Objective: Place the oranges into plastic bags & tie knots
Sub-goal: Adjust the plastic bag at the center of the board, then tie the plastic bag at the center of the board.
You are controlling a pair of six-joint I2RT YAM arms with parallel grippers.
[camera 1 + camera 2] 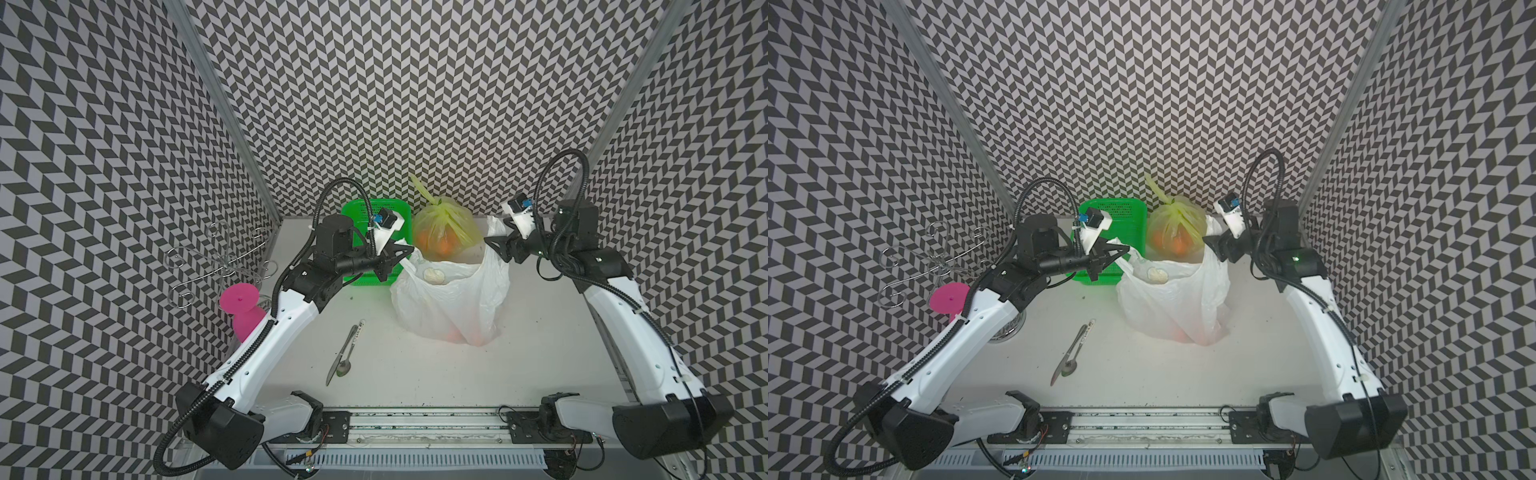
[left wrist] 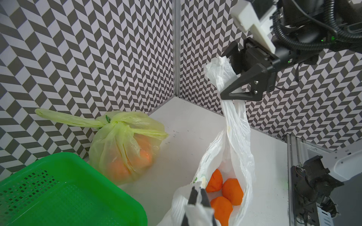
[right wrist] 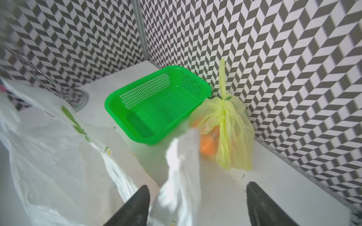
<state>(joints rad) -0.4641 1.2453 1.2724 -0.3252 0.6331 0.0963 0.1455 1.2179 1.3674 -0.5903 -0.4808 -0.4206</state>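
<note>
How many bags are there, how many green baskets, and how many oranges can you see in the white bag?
Plastic bags: 2
Green basket: 1
Oranges showing in the white bag, left wrist view: 3
Total: 6

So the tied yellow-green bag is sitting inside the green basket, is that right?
Not quite. The tied yellow-green bag is sitting beside the green basket, against its outer wall, not inside it. The right wrist view shows this.
</note>
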